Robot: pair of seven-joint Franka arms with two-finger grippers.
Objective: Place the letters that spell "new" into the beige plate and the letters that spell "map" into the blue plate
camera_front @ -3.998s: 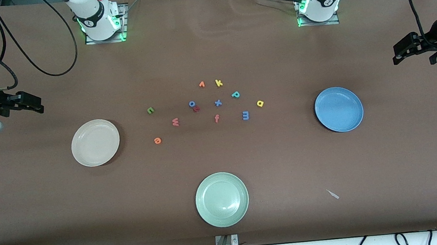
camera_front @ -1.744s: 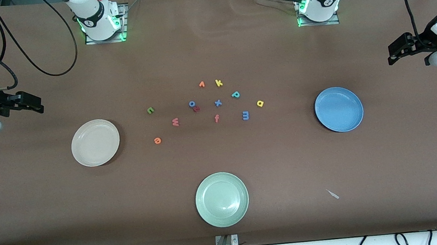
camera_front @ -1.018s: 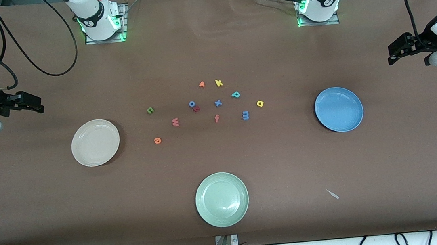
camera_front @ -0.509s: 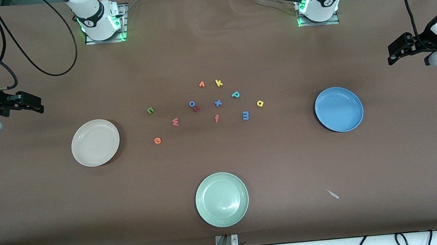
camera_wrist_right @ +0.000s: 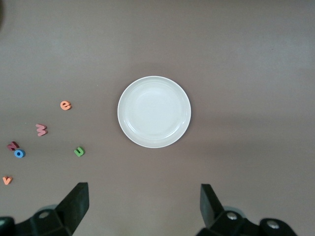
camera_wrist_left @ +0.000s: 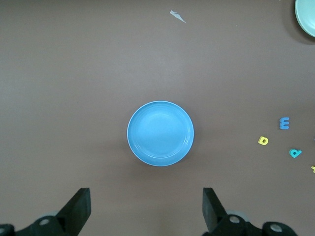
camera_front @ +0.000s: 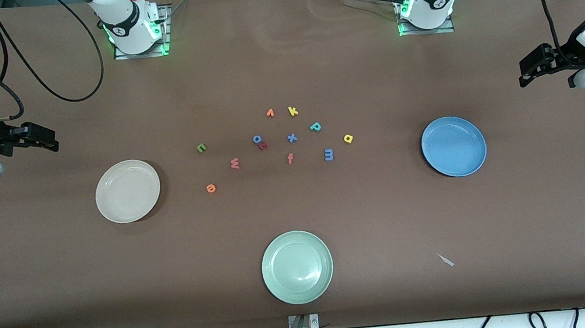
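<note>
Left hand (camera_wrist_left: 145, 209), fingers spread and empty, hovers above the desk (camera_front: 306, 293) at its own end; the blue plate (camera_wrist_left: 160, 133) lies nearest it, then the yellow a (camera_front: 348, 138), blue m (camera_front: 328, 154) and teal p (camera_front: 315, 127). Right hand (camera_wrist_right: 143, 206), likewise spread, waits beside the beige plate (camera_wrist_right: 154, 111), with orange e (camera_front: 211, 188), salmon w (camera_front: 235, 163) and green n (camera_front: 201, 147) farther out. Foam letters: probably light, soft; pinch across the flat edges

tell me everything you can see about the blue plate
The blue plate is round, shallow and plain mid-blue, with a raised rim and a smooth, slightly glossy surface. It lies flat and upright on the brown table toward the left arm's end, with nothing in it and nothing touching it. The yellow a and blue m lie apart from it, toward the table's middle. In the left wrist view it shows centred.
</note>
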